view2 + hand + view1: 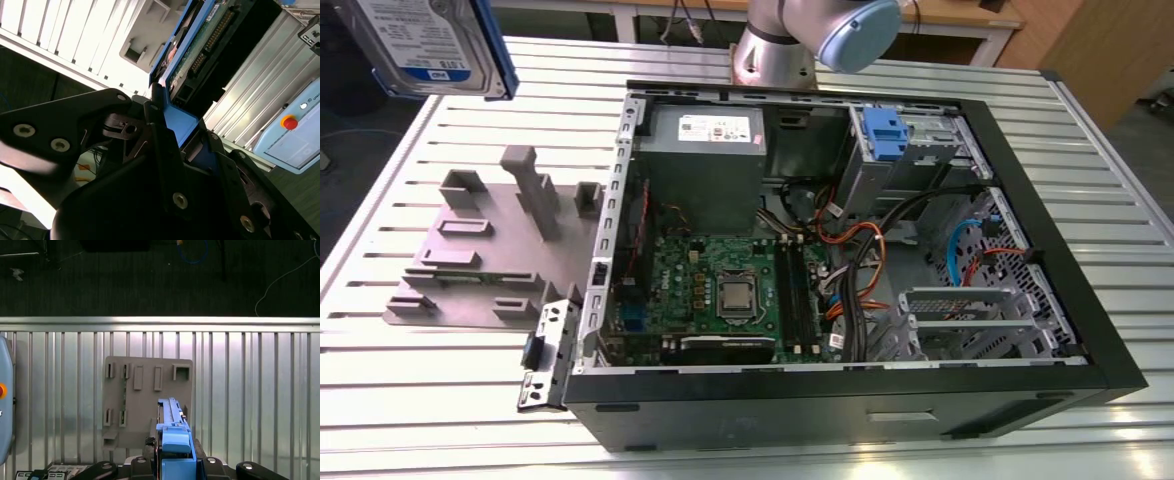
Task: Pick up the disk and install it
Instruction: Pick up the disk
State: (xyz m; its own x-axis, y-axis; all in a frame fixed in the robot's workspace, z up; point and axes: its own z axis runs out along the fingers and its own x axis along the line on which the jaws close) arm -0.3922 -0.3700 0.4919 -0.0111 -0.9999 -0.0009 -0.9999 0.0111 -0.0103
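Note:
The disk (pixel 434 45), silver with a white-and-blue label and blue side rails, hangs high above the table's far corner at the exterior view's left. In both wrist views my gripper (pixel 181 131) (pixel 175 456) is shut on the disk (pixel 200 47) (pixel 171 415), its black fingers (pixel 156 117) pressing on the blue rail at one end. The disk sticks out edge-on from the jaws, over the grey fixture plate (pixel 147 395). Its green circuit board side faces the second wrist view.
An open black computer case (pixel 1041 250) lies on the slatted metal table (pixel 440 400), with the motherboard (pixel 720 290), a grey power supply (pixel 707 140) and a drive cage with a blue latch (pixel 887 135) inside. The grey fixture plate (pixel 494 250) lies beside it. A pendant (pixel 292 132) lies nearby.

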